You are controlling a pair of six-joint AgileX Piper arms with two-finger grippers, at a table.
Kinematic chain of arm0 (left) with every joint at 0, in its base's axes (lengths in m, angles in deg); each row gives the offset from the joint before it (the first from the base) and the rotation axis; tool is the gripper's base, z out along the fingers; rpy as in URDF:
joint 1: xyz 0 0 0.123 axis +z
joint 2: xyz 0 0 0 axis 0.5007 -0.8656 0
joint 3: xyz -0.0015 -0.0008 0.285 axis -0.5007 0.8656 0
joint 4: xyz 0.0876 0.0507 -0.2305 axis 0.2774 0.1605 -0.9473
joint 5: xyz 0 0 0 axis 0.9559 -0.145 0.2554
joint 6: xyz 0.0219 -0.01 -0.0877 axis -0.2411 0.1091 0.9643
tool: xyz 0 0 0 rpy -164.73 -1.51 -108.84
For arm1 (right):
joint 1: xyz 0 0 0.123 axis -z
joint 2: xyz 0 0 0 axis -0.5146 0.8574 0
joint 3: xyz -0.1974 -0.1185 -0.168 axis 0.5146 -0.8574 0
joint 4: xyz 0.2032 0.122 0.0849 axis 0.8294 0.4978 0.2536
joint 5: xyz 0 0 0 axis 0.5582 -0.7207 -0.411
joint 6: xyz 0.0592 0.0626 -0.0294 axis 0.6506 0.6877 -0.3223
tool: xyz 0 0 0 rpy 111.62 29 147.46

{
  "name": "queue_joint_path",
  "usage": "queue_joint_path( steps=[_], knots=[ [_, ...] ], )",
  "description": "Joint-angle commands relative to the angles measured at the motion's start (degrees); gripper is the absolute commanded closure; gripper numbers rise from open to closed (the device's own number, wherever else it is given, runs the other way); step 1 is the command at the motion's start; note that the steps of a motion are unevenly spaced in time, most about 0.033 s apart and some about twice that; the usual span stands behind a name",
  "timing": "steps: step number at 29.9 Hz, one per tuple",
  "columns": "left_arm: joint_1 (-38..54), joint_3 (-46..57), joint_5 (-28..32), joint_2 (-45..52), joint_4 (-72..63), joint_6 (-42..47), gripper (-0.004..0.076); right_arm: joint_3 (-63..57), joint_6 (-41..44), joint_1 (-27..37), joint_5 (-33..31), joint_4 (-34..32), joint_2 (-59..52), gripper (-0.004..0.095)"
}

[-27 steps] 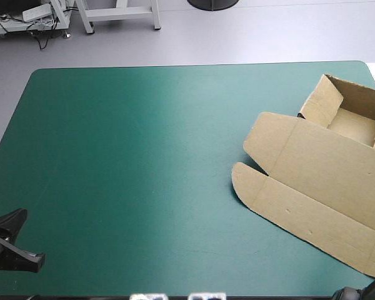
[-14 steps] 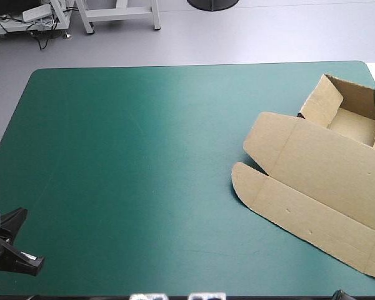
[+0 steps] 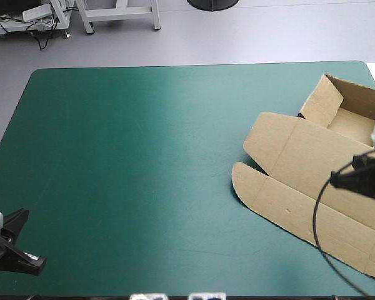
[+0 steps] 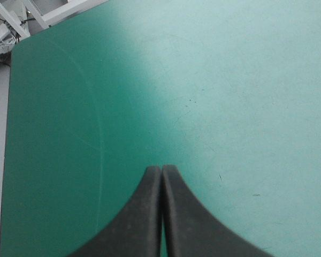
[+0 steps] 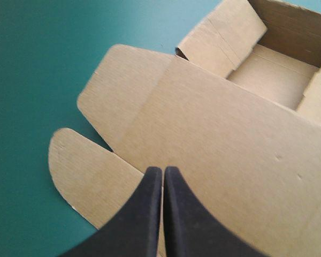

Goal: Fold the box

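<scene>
Now the right gripper (image 3: 335,179) has come in over the table's 3 o'clock edge, where just before it was out of view past the right edge. It hangs over the flat lid (image 3: 312,162) of the brown box (image 5: 214,123). Its black fingers (image 5: 150,214) are pressed together in one pointed arch and hold nothing. They do not touch the board.

The box itself has not shifted. It lies at about 3 o'clock on the teal-green cover (image 3: 144,156), an open tray (image 3: 353,122) toward 2 o'clock, with the lid and its rounded flap (image 5: 80,166) spread out toward 4 o'clock.

The left gripper (image 3: 31,261) stays at the 8 o'clock corner, well apart from the box. Its fingers (image 4: 144,219) are likewise closed on nothing above bare cover (image 4: 230,80).
</scene>
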Motion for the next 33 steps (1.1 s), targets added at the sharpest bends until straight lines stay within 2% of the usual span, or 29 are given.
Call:
queue_joint_path(
  steps=[1,4,8,14,20,33],
  knots=[
    [-0.20,2.12,4.23,-0.16,-0.34,0.12,0.0734,-6.37,4.93,-0.41,3.85,-8.09,-9.91,0.0908],
    [-0.20,7.34,5.88,1.87,-3.03,0.02,0.0734,-14.31,6.79,-0.41,3.42,-12.17,-18.39,0.0908],
    [-0.20,15.41,11.52,7.62,-9.03,-0.10,0.0734,-25.32,7.83,-0.41,3.69,-12.62,-28.54,0.0908],
    [-0.20,25.11,11.99,16.61,-10.39,-1.48,0.0734,-34.24,7.83,-0.41,3.69,-11.87,-38.28,0.0908],
    [-0.20,27.39,11.75,19.72,-10.73,-2.75,0.0734,-38.29,7.83,-0.41,3.71,-11.23,-41.29,0.0908],
    [-0.20,27.39,11.04,19.85,-10.15,-2.35,0.0734,-38.31,7.83,-0.41,4.37,-10.97,-41.29,0.0908]
  ],
)
